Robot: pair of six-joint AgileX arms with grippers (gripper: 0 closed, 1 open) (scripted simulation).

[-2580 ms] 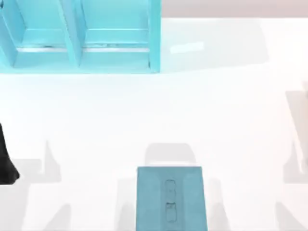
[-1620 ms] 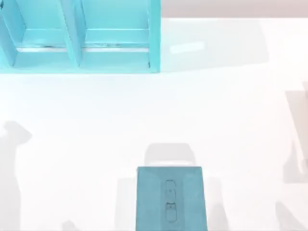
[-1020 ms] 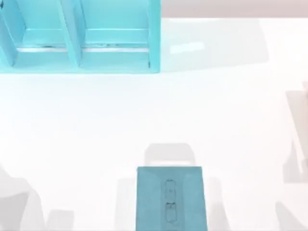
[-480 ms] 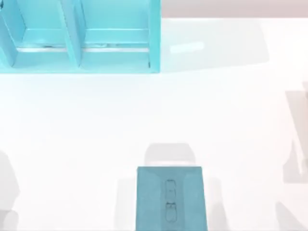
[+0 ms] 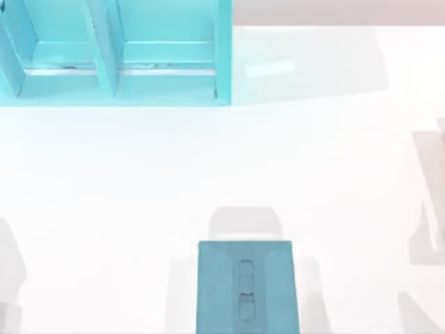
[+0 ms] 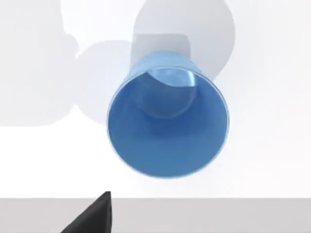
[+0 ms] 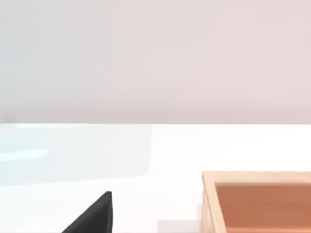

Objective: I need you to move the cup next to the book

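Directly below the left gripper (image 6: 92, 218): the cup (image 6: 167, 116), upright on the white worktop (image 5: 334, 174), rim up, apart from the gripper. Gripper's grip: empty. Book (image 5: 247, 287) flat at the worktop's near edge, centre.

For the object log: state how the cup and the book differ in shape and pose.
Shape: the cup is a round, hollow cylinder with an open mouth; the book is a flat rectangular slab.
Pose: the cup stands upright on the white table with its mouth up; the book lies flat at the table's near edge.
Surface: the cup is plain; the book bears faint dark outlined marks along its centre.
Shared: both are blue, the book more teal.
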